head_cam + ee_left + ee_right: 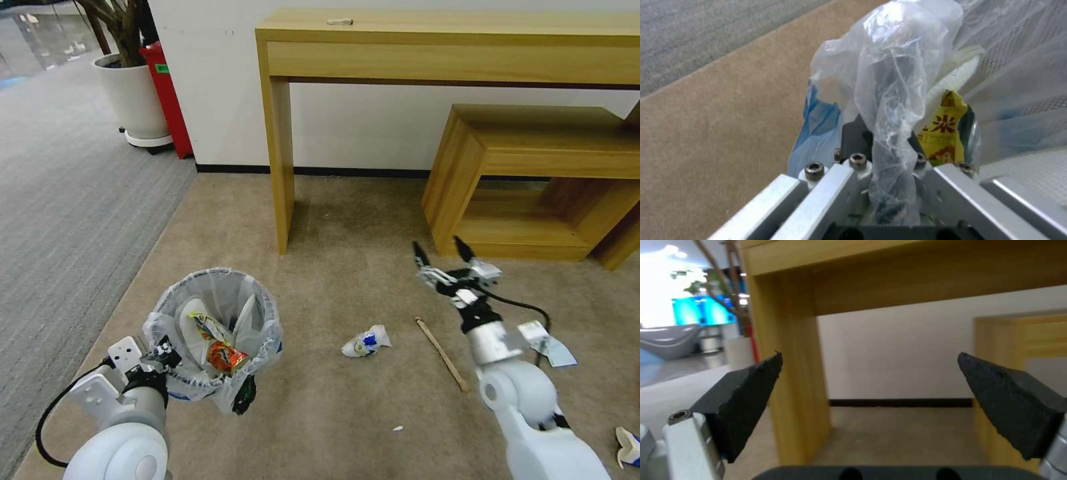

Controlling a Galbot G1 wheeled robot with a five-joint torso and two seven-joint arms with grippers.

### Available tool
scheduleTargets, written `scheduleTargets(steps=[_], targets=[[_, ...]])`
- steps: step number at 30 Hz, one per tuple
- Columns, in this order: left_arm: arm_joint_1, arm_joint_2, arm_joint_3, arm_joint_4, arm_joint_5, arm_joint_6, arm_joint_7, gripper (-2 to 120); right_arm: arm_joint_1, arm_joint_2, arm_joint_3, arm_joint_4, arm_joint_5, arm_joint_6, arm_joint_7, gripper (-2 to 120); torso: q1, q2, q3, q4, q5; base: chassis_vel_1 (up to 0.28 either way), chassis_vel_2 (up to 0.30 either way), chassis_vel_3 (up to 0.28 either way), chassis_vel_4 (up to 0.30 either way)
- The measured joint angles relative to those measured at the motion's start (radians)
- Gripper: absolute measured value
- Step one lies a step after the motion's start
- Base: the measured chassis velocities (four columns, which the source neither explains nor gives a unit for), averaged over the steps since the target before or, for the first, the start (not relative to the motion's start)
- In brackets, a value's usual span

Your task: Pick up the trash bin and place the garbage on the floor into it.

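From the head camera we see the left gripper [162, 355] clamped on the rim of the trash bin [215, 333], a small white mesh bin lined with a translucent bag. The bin holds white slippers [191, 327] and a red snack packet [227, 357]. The right gripper [443, 256] hangs above the beige carpet [347, 220] with its two black fingers spread wide, holding nothing. To the right of the bin on the carpet lie a crumpled blue-white paper cup [366, 341], then a wooden stick [441, 353], then a pale blue tissue [551, 347] partly behind the right arm. Beyond the bin stands a tall wooden console table [453, 47], with a lower wooden bench [533, 180] under it. A grey ribbed carpet [60, 200] runs to the left of the bin, and a white planter [133, 100] stands in the far corner. A blue-and-white scrap [628, 445] is cut off at the picture's edge; we cannot tell what it is.

From the left wrist camera we see the bin's plastic bag liner [893, 100] bunched between the gripper's metal parts, hiding the fingers. A yellow wrapper [943, 133] shows inside the bin.

From the right wrist camera we see both black fingertips [751, 400] far apart with nothing between them, facing the console table's leg [786, 373] and a white wall [893, 356].
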Motion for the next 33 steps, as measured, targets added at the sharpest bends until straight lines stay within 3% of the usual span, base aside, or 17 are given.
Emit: scheduleTargets(steps=[12,21,24,25,28,33], targets=[[0.014,0.008,-0.028,-0.010,-0.023,-0.007,0.001,0,-0.030,0.026,0.014,-0.004,-0.003,0.020,0.030,100,0.000,0.000,0.000,0.0002,-0.0001,0.000,0.000,0.000,0.000],[0.036,0.002,-0.028,-0.017,-0.015,-0.015,0.001,0,0.003,0.039,-0.065,-0.044,0.010,-0.102,0.142,100,0.000,0.000,0.000,0.0002,-0.0001,0.000,0.000,0.000,0.000],[0.039,-0.003,-0.021,-0.017,-0.002,-0.016,0.001,0,0.035,0.042,-0.106,-0.060,0.089,-0.258,0.246,100,0.000,0.000,0.000,0.0001,-0.0001,0.000,0.000,0.000,0.000],[0.039,-0.003,-0.021,-0.017,-0.002,-0.016,0.001,0,0.035,0.042,-0.106,-0.060,0.089,-0.258,0.246,100,0.000,0.000,0.000,0.0001,-0.0001,0.000,0.000,0.000,0.000],[0.044,-0.004,-0.019,-0.017,0.008,-0.017,0.000,0,0.100,0.055,-0.169,-0.114,0.270,-0.449,0.417,100,0.000,0.000,0.000,0.0002,-0.0002,0.000,0.000,0.000,0.000],[0.041,-0.004,-0.019,-0.017,0.012,-0.017,-0.001,0,0.148,0.082,-0.212,-0.178,0.391,-0.569,0.536,100,0.000,0.000,0.000,0.0002,-0.0003,0.000,0.000,0.000,0.000]])
